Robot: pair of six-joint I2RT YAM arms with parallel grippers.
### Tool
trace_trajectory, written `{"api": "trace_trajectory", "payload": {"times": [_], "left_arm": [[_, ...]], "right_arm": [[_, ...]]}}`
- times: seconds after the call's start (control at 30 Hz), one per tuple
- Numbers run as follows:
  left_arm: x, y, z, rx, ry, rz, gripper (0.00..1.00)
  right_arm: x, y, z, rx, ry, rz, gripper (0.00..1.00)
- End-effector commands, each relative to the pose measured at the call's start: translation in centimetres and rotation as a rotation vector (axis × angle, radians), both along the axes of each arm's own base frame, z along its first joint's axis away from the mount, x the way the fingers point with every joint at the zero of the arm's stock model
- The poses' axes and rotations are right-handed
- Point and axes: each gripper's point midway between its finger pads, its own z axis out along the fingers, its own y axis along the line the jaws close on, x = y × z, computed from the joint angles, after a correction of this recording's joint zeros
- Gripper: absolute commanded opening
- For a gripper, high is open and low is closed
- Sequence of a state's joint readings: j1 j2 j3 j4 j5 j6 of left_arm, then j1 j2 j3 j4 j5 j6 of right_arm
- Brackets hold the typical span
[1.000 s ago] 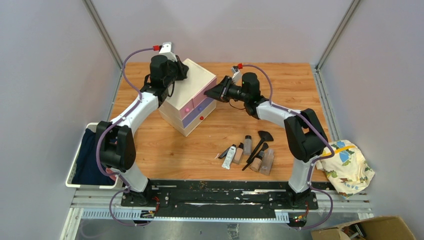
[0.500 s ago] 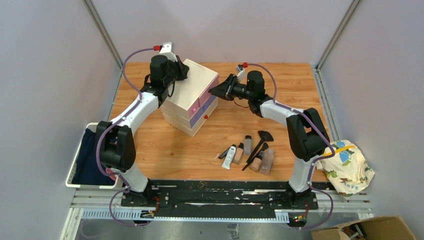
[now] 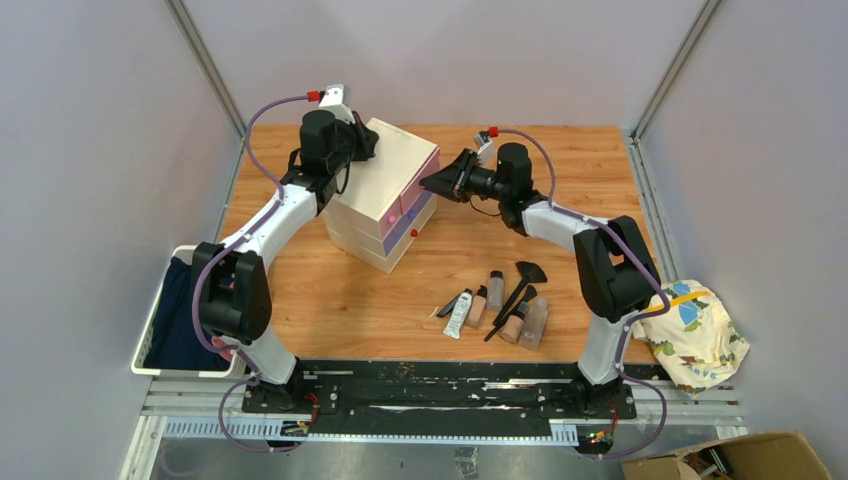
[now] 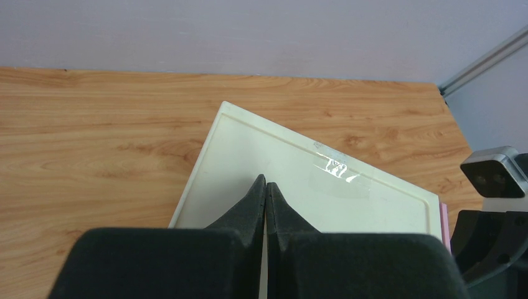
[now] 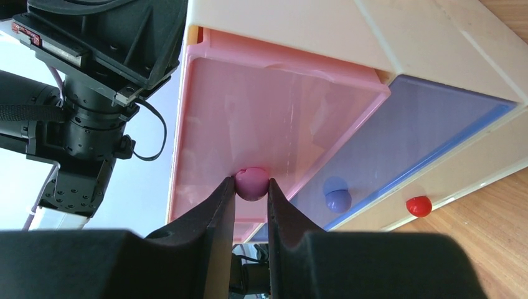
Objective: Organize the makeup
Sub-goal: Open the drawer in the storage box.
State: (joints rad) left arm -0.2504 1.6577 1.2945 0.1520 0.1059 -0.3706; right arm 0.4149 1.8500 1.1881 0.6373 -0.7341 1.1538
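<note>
My right tool pinches the pink knob. My left tool, fingers pressed together, sits over the box top. Makeup lies on the counter, well apart from both.

The right gripper hides the sides of the pink knob.
</note>
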Motion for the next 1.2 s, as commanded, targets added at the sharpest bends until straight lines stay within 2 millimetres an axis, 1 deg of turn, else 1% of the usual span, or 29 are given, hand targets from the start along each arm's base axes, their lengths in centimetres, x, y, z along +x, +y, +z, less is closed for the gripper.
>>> {"api": "trace_trajectory", "payload": {"times": [0.0, 0.4, 0.7, 0.97, 1.1, 1.17], "left_arm": [[-4.3, 2.7, -12.5, 0.162, 0.396, 0.035, 0.00], [-4.4, 2.6, -12.7, 0.158, 0.400, 0.029, 0.00], [-4.4, 2.4, -12.5, 0.153, 0.395, 0.026, 0.00], [-4.4, 2.4, -12.4, 0.150, 0.395, 0.025, 0.00], [-4.4, 2.5, -12.4, 0.153, 0.394, 0.026, 0.00], [-4.4, 2.4, -12.4, 0.151, 0.394, 0.024, 0.00]], "right_arm": [[-1.0, -1.7, 2.9, 0.048, -0.051, 0.030, 0.00], [-1.4, -4.3, 2.6, 0.022, -0.052, -0.026, 0.00], [-2.6, -7.1, 1.7, -0.038, -0.049, -0.077, 0.00], [-3.0, -7.3, 0.4, -0.102, -0.017, -0.057, 0.01], [-3.3, -7.2, 0.2, -0.121, -0.007, -0.040, 0.34], [-3.5, -7.4, 0.1, -0.134, -0.008, -0.039, 0.45]]}}
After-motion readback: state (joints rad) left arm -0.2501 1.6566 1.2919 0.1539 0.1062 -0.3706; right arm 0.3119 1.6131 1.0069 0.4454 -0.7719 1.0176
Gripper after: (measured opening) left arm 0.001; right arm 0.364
